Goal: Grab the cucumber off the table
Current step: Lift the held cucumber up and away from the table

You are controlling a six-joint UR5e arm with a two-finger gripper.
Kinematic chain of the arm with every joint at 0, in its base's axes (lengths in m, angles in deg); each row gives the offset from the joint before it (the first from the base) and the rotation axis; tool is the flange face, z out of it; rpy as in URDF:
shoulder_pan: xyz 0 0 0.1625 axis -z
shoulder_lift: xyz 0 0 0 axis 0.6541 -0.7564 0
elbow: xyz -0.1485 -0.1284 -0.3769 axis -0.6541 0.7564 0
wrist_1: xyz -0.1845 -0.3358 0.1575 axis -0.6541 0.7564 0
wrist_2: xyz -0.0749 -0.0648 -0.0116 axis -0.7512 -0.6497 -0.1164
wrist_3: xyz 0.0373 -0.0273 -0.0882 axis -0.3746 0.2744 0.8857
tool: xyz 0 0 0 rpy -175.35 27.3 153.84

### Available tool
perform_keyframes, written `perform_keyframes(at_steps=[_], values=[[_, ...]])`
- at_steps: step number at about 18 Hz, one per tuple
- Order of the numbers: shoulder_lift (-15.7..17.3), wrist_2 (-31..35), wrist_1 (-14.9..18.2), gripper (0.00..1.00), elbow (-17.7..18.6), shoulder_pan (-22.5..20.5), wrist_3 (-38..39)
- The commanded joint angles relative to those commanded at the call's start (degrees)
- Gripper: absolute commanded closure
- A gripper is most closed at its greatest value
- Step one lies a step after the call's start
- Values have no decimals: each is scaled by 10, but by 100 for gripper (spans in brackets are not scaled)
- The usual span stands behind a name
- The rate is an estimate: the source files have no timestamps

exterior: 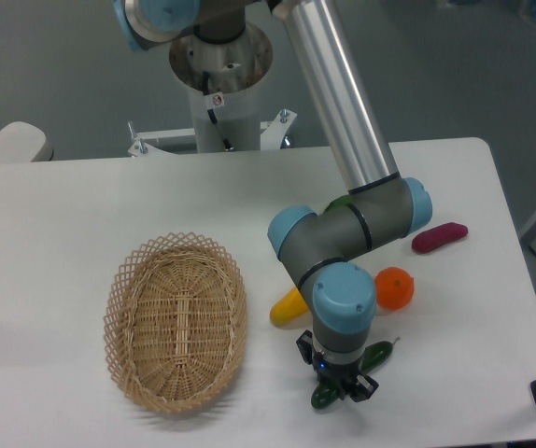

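Wicker basket (pixel 176 321), oval and woven, lies on the left part of the white worktop (pixel 81 210). To its right a yellow vegetable (pixel 287 307) pokes out from behind the robot arm (pixel 343 233). The pincer (pixel 336 385) points down over the dark green cucumber (pixel 376 353), its fingers either side of the middle; whether they pinch it cannot be told. An orange fruit (pixel 397 287) sits beside the arm, and a purple vegetable (pixel 439 237) lies farther right. No writing is readable.

One fixed camera looks down from high across the table (pixel 81 196), facing the arm's base, the gripper (pixel 338 381) at mid-range near the lower edge.
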Motion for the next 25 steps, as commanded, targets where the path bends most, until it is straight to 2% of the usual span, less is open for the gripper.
perform_keyframes(at_steps=[4,7,9,13,15,17,19,25], values=[[15,-3,5,72,-6,-8,-29],[52,-5,14,72,-6,-23,-47],[87,-11,54,72,-6,-39,-73],[174,-4,162,72,-8,-56,-86],[199,-4,210,72,-10,-75,-128],[207,1,233,72,-16,-97,-202],[218,-1,252,72,-18,-128,-238],[221,-5,264,72,-18,-163,-293]])
